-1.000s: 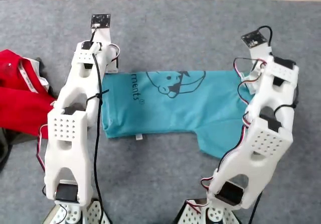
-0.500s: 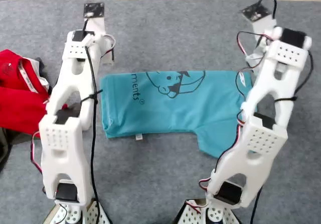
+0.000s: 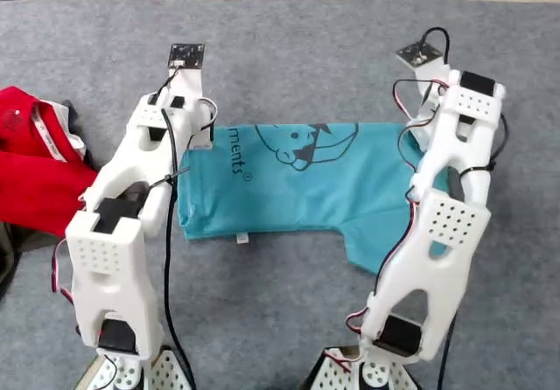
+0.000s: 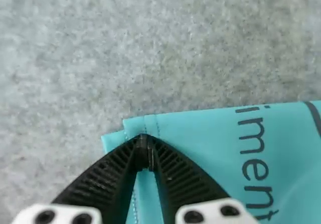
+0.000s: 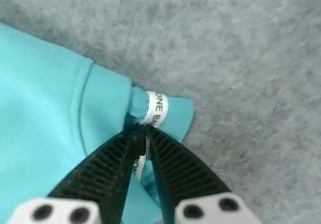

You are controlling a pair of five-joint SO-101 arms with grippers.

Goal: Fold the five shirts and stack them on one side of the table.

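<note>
Teal shirt (image 3: 297, 180), half-folded, lies on the grey table (image 3: 306, 49), with dark lettering and a drawing on it. At its far corners the left hand (image 4: 144, 151) is shut and empty at the hem; the right hand (image 5: 143, 136) is shut and empty at a white printed label (image 5: 156, 108).

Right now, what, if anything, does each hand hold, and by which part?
Neither holds anything: the left hand is shut at a corner of the teal shirt near the printed lettering, and the right hand is shut over the edge at the white label.
</note>
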